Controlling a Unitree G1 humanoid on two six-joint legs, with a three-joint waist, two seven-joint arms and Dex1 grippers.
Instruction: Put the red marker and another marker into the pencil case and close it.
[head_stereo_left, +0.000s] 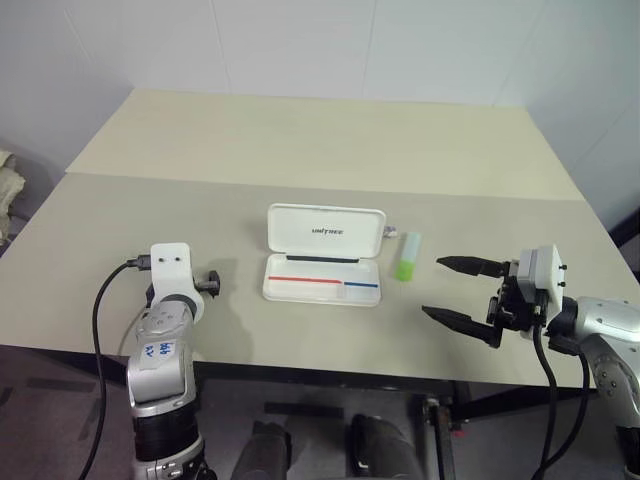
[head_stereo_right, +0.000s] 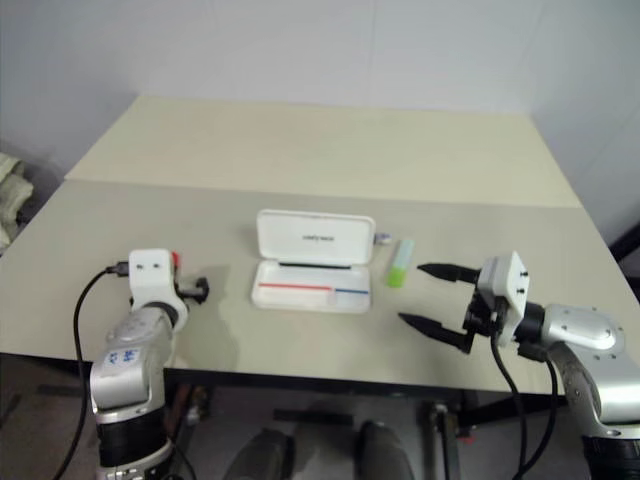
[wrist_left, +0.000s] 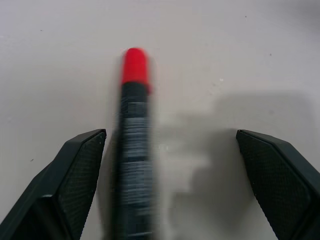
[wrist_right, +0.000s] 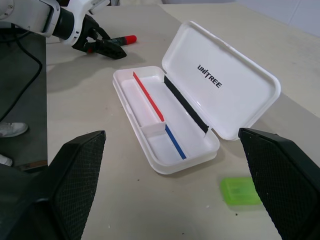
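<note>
The pencil case (head_stereo_left: 322, 278) lies open mid-table, its lid (wrist_right: 220, 80) tilted back and its tray with red and blue stripes holding nothing. The red marker (wrist_left: 134, 145) lies flat on the table to the case's left, its red end (wrist_right: 128, 38) pointing away from my wrist. My left gripper (wrist_left: 170, 132) is open and low over it, the marker lying between the fingers, close beside one finger (wrist_left: 75, 175). The green marker (head_stereo_left: 408, 256) lies just right of the case. My right gripper (head_stereo_left: 432, 286) hovers open to the right of it, holding nothing.
A small grey object (head_stereo_left: 390, 232) lies by the lid's right corner. The tabletop (head_stereo_left: 300, 140) stretches far behind the case, with a seam across it. Its front edge (head_stereo_left: 330, 368) runs just below both grippers. A black cable (head_stereo_left: 98, 330) hangs from my left wrist.
</note>
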